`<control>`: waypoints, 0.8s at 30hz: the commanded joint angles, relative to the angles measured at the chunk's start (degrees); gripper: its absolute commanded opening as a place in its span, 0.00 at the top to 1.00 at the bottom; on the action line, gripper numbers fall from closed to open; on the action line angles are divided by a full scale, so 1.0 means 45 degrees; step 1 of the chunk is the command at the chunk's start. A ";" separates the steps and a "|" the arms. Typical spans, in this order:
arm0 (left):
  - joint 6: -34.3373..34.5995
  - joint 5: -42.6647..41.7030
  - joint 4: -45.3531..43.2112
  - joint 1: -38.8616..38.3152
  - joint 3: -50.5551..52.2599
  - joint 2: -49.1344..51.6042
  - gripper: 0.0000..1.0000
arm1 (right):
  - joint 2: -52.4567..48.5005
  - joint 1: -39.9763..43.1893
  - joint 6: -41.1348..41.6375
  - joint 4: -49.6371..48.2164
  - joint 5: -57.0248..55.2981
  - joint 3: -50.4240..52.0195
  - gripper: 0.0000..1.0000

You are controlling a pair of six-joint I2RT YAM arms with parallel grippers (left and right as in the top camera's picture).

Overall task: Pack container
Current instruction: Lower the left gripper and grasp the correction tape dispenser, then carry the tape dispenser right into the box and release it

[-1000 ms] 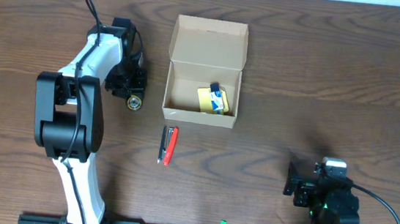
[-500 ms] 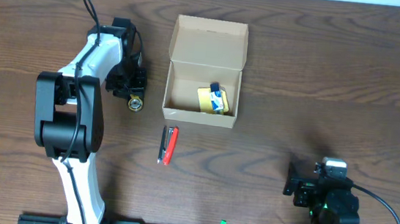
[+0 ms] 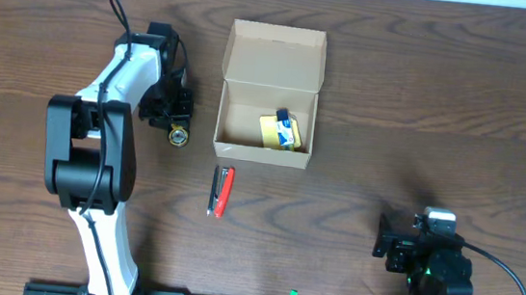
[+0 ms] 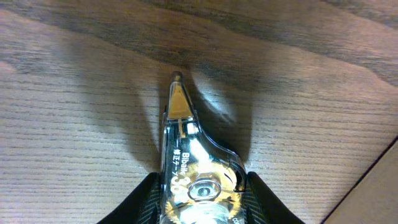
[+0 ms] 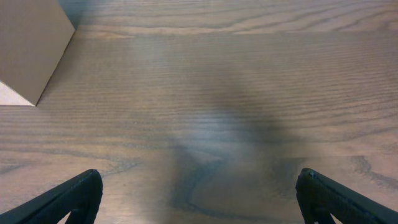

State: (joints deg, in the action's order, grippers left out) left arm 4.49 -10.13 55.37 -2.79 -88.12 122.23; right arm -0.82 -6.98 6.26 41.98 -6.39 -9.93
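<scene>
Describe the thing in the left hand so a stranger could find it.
Find the open box mid-table. Just left of it, the left hand grips a clear correction tape. Unlike the red item below the box, it is see-through with a pointed tip.

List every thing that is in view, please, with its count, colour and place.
container: one, tan-brown cardboard, middle of the table, lid open.
packet: one, yellow with blue, inside the container, right side.
correction tape: one, clear, left of the container.
slim item: one, red and black, on the table in front of the container.
small bit: one, green, near edge.
table: one, dark brown wood.
left arm: one, white and black, jaws closed on the correction tape.
right arm: one, black, near right, jaws open, empty.
</scene>
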 commanded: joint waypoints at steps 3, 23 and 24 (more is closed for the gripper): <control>0.0058 0.0000 0.0097 -0.0005 -0.0393 -0.0612 0.94 | 0.0112 0.0117 -0.0170 0.0039 0.0015 0.0136 0.01; 0.0053 0.0345 -0.0083 0.0024 -0.0602 -0.3803 0.94 | 0.0112 0.0117 -0.0170 0.0039 0.0010 0.0136 0.01; 0.0053 0.0345 -0.0083 0.0015 -0.0670 -0.3895 0.94 | 0.0112 0.0117 -0.0170 0.0039 0.0010 0.0136 0.01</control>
State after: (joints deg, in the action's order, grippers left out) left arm 4.49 -9.65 55.09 -2.79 -88.90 106.98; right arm -0.82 -6.98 6.26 42.00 -6.39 -9.93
